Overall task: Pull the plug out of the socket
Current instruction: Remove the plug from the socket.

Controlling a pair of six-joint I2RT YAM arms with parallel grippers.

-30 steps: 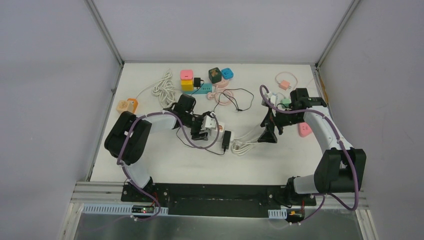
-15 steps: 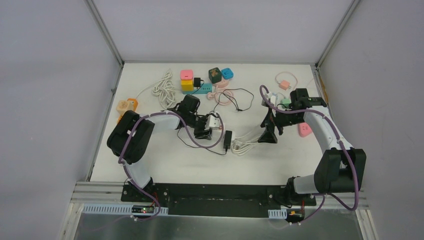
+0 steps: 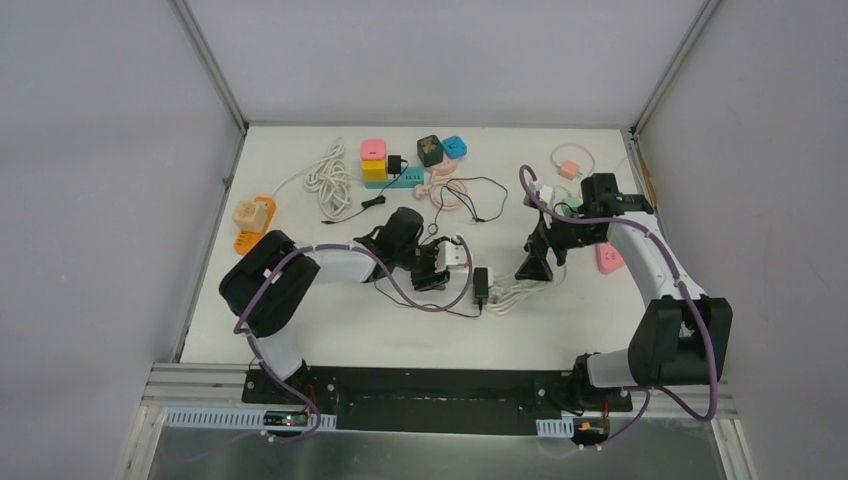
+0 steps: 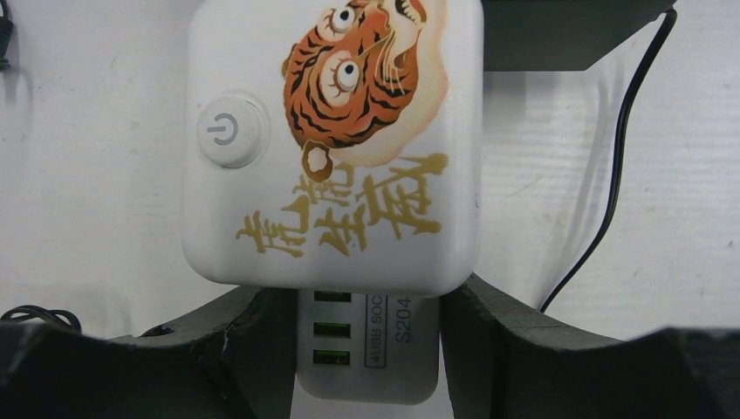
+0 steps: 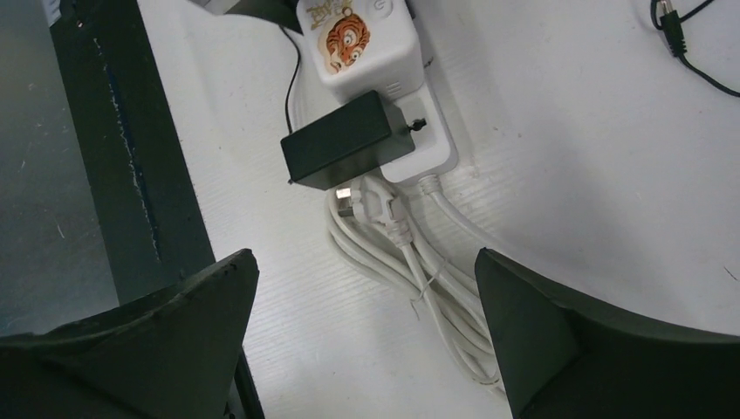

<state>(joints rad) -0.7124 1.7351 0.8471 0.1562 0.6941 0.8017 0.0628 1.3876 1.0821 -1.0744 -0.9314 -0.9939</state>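
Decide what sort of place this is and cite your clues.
Likely a robotics lab cell: two arms bolted to a white table, plain grey walls around it, colourful socket cubes laid out.

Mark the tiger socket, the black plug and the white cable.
tiger socket point(image 4: 332, 148): left wrist view, top face.
black plug point(image 5: 349, 140): right wrist view, top face.
white cable point(image 5: 436, 301): right wrist view, bundled strands.

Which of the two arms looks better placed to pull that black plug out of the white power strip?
Right: the right gripper hangs open facing the black plug, while the left gripper is clamped on the white power strip, bracing it.
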